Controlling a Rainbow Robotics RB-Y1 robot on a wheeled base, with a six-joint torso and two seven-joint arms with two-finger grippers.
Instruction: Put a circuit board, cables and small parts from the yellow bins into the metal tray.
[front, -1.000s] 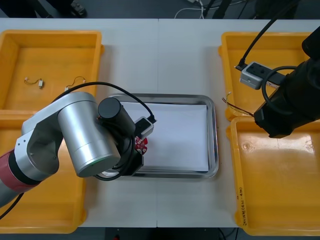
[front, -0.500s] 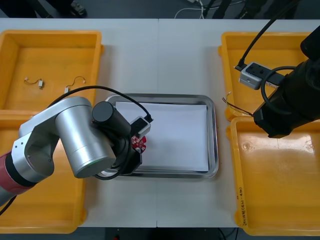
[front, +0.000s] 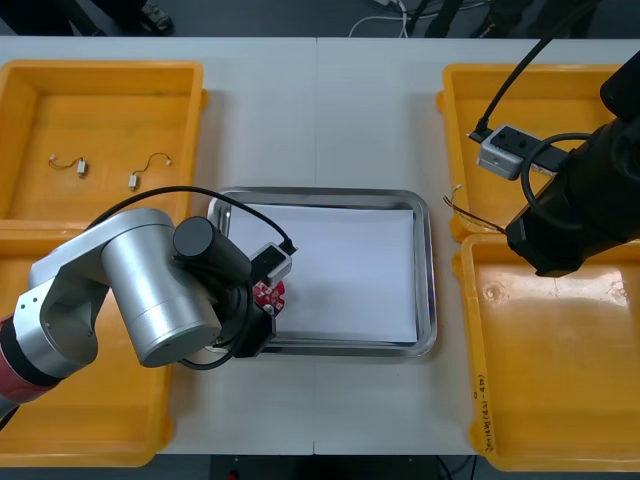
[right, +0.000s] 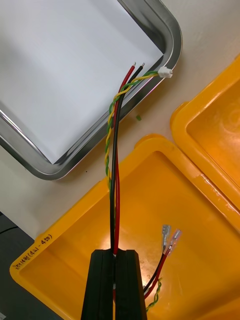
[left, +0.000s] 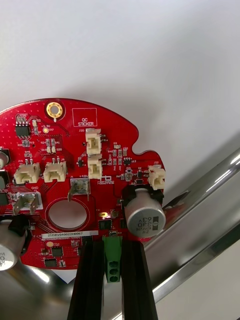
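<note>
Board (left: 100, 150) in left end effector (left: 112, 246), seemingly over tray (left: 216, 189); cables (right: 113, 165) in right (right: 116, 256).

The tray (front: 428, 285) sits between left bins (front: 35, 130) and right bins (front: 560, 390), the circuit board (front: 268, 294) at its near-left corner.

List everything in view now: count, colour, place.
bins: four, yellow, two at each side of the table
tray: one, metal with white inside, between the bins
circuit board: one, red, at the tray's near left corner
cables: one bundle, red, black and twisted yellow-green, from above the near right bin to the tray's corner
small metal parts: two, on short wires, far left bin
left gripper: fingers shut on the circuit board's edge
right gripper: fingers shut on the cables, above the near right bin
</note>
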